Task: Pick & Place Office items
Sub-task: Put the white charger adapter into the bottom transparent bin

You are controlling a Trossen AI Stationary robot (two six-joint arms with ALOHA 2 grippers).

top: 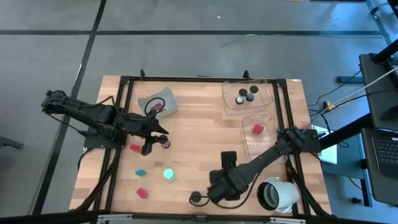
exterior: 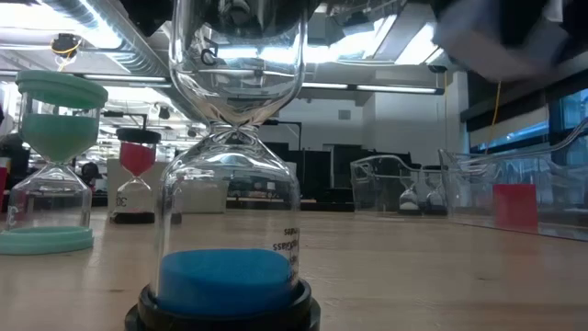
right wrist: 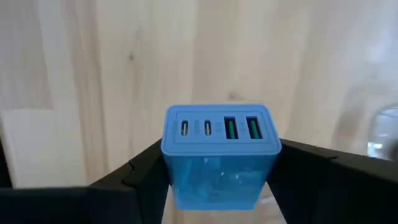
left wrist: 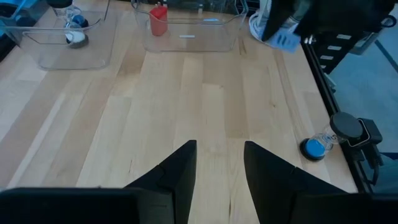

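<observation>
Blue USB charger block (right wrist: 216,155): four ports on its face, clamped between dark fingers. Sand timers: blue one (exterior: 227,184) upright at table's near edge; teal (top: 168,175) and red (top: 142,193) nearby. Red block (top: 257,129) in clear tray.

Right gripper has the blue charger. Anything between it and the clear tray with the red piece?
Nothing visible. The right gripper grips the charger, and only bare table lies between it and that clear tray.

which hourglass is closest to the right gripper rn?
The black-capped hourglass with blue sand, right beside the right gripper, which grips a blue charger. The teal hourglass and red hourglass sit farther off, toward the left arm's side.
</observation>
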